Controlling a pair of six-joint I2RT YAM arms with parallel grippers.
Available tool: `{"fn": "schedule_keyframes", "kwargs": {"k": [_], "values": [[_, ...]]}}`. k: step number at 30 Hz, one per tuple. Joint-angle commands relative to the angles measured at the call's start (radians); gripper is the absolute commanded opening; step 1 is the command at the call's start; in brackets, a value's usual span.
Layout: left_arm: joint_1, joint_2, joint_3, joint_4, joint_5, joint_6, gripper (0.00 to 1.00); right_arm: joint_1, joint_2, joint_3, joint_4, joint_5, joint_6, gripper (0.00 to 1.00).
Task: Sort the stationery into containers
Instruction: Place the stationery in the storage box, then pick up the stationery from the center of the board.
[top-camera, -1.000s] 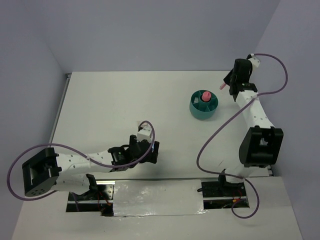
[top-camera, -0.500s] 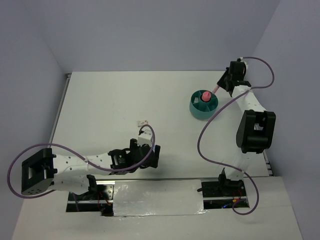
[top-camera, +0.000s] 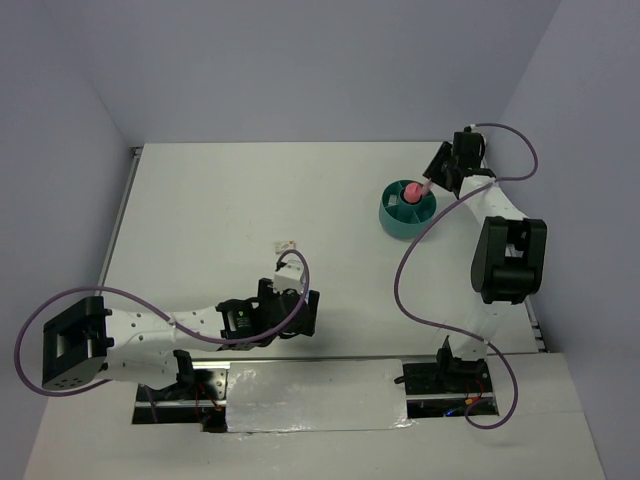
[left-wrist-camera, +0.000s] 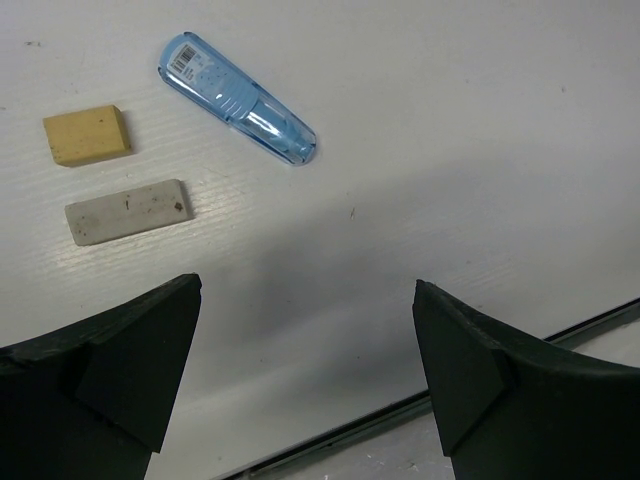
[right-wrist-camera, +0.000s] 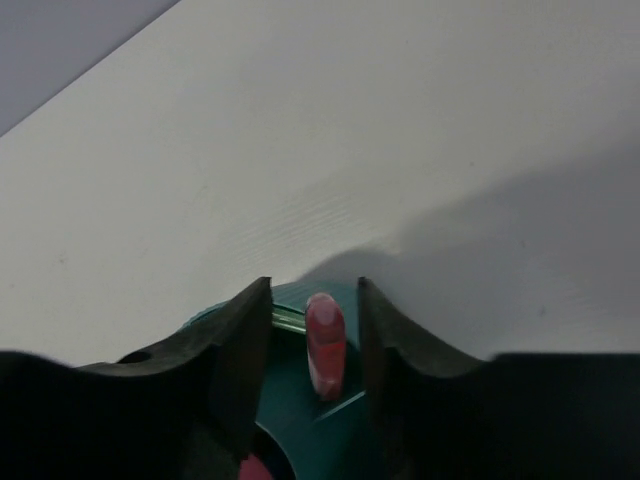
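The right gripper (top-camera: 433, 179) has swung in from beside the tub (top-camera: 404, 231) to its far rim and has parted a little. A pink capsule (right-wrist-camera: 325, 345) stands between its fingers, with a gap on each side, over a teal compartment. The left gripper (left-wrist-camera: 305, 290), wide and empty, has barely moved. On the table (left-wrist-camera: 480, 120) ahead of it lie a blue capsule (left-wrist-camera: 238, 98), a tan eraser (left-wrist-camera: 87, 135) and a grey eraser (left-wrist-camera: 128, 211).

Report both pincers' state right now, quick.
Left pincer: wide open, holding nothing.
Right pincer: partly open; the pink piece stands between its fingers with a gap on each side, over the teal tub.
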Motion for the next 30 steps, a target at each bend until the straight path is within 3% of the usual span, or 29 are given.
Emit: {"fn": "schedule_keyframes", "kwargs": {"k": [1,4,13,15,20,23,26,30], "values": [[-0.007,-0.025,0.027,-0.005,-0.027,-0.022,0.99,0.014,-0.051,-0.019,0.058,-0.025,-0.006,0.51],[-0.012,-0.04,0.018,0.006,-0.027,-0.019,0.99,0.014,-0.081,-0.017,0.045,-0.02,-0.003,0.61],[-0.012,0.032,0.128,-0.09,-0.082,-0.104,0.99,0.012,-0.245,0.014,-0.05,0.038,0.024,0.65],[-0.012,0.113,0.221,-0.153,-0.12,-0.159,0.99,0.012,-0.296,-0.006,-0.066,0.05,0.045,0.67],[-0.007,0.361,0.507,-0.494,-0.259,-0.431,0.99,0.025,-0.514,-0.135,-0.078,0.04,0.059,0.7],[0.017,0.512,0.669,-0.714,-0.285,-0.63,0.94,0.037,-0.635,-0.221,-0.095,-0.02,0.045,0.71],[0.055,0.618,0.775,-0.79,-0.262,-0.71,0.92,0.075,-0.736,-0.296,-0.11,-0.061,0.019,0.73],[0.124,0.682,0.788,-0.74,-0.214,-0.709,0.91,0.108,-0.822,-0.356,-0.142,-0.117,-0.007,0.75]]}}
